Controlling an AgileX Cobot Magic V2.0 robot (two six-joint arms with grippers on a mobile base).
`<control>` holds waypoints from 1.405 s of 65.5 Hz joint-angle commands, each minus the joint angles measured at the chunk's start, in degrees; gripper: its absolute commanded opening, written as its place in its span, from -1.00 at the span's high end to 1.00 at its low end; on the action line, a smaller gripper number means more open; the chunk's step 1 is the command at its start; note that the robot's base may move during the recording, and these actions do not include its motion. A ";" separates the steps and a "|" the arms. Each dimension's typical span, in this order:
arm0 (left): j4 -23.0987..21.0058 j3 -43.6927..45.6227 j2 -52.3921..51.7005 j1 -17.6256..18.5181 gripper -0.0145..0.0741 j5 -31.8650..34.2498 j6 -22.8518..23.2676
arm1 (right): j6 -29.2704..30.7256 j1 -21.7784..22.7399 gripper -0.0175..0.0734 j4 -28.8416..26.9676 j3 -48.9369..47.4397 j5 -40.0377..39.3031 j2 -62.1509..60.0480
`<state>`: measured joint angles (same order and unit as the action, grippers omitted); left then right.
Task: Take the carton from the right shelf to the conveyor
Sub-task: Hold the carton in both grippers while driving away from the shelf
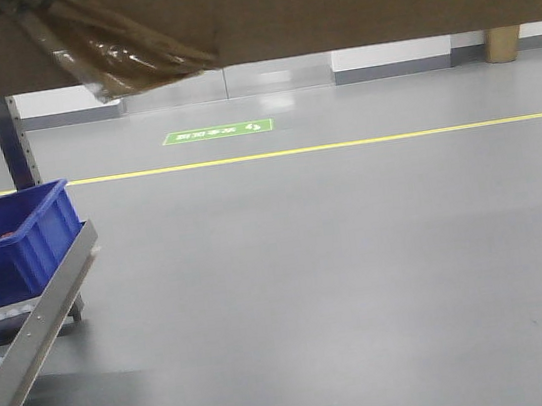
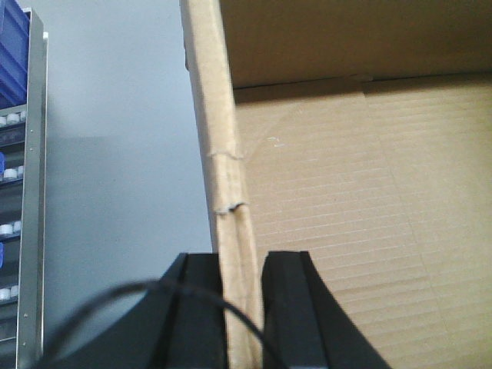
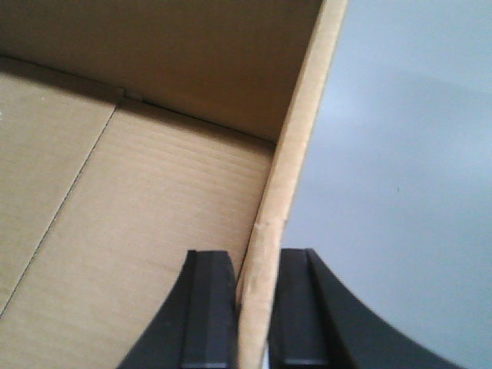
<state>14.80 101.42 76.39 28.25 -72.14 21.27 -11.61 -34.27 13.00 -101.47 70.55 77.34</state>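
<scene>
Held: left pincer point(image 2: 242, 265) pinching carton point(image 2: 369, 192) wall; right pincer point(image 3: 255, 261) pinching opposite wall.

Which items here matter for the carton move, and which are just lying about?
Job:
carton, one wall clamped by the left end effector, the opposite wall by the right end effector
shelf, the pick-up side
conveyor: cannot make it out in these views

Lying about:
blue bins on the shelf
yellow floor line
green floor sign
</scene>
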 commanded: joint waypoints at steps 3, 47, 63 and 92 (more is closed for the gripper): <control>-2.46 0.66 -0.50 0.73 0.71 3.30 -0.05 | 1.00 -0.17 0.76 -1.54 -0.16 -3.77 -0.64; -2.46 0.66 -0.50 0.73 0.71 3.30 -0.05 | 1.00 -0.17 0.76 -1.54 -0.16 -3.77 -0.64; -2.46 0.66 -0.50 0.73 0.71 3.30 -0.05 | 1.00 -0.17 0.76 -1.54 -0.16 -3.77 -0.64; -2.03 0.66 -0.50 0.73 0.71 3.30 -0.05 | 1.00 -0.17 0.76 -1.54 -0.16 -4.35 -0.64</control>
<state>14.92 101.42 76.39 28.25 -72.14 21.27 -11.61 -34.27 13.00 -101.47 70.14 77.21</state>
